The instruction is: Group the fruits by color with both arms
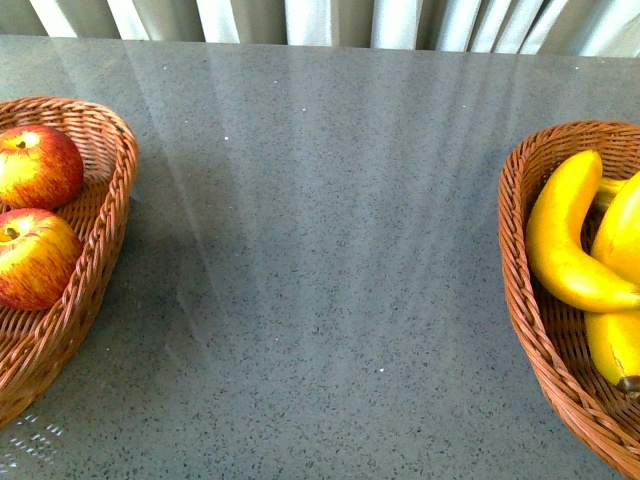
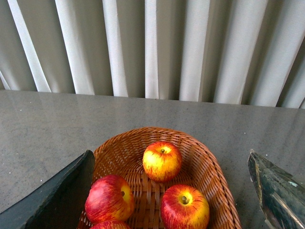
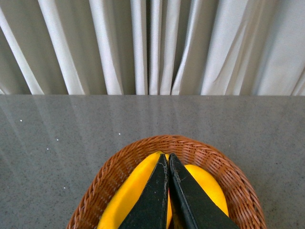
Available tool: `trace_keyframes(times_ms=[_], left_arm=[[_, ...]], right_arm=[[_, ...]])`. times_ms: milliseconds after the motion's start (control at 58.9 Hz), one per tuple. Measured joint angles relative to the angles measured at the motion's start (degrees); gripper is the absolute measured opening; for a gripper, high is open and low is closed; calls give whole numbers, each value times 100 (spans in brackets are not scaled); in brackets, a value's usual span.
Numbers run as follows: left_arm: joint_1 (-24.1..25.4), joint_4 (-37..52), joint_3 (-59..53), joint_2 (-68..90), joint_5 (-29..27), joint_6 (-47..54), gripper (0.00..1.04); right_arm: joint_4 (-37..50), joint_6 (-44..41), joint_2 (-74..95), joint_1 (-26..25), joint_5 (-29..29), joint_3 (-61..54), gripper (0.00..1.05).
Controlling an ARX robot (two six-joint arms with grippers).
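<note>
Apples (image 2: 162, 161) sit in the basket (image 1: 105, 215) at the bench's left edge, bananas (image 1: 560, 240) in the basket (image 1: 520, 300) at its right edge. Left gripper (image 2: 169, 191) hangs open over the apples; right gripper (image 3: 168, 191) is closed, empty. Sorting looks finished; next, both arms would likely retract
</note>
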Motion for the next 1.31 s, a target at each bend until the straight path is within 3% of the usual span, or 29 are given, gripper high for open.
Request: trace_keyframes(times_ms=[102, 187, 289, 1104, 1189, 1308], left_arm=[[0, 0, 0, 0, 0, -2, 96], [0, 0, 0, 0, 2, 0, 96], [0, -2, 0, 0, -2, -2, 96], [-2, 0, 0, 0, 0, 0, 96], [0, 0, 0, 0, 0, 0, 96], [-2, 0, 0, 0, 0, -2, 96]], right_arm=[[-214, -2, -308, -136, -129, -90, 2], [-411, -17, -560, -525, -658, -146, 2], [-352, -20, -734, -741, -706, -286, 2], [-1926, -20, -2378, -754, -734, -289, 2], [-2804, -20, -3064, -756, -728, -286, 2], [-2933, -22, -3348, -756, -734, -286, 2]])
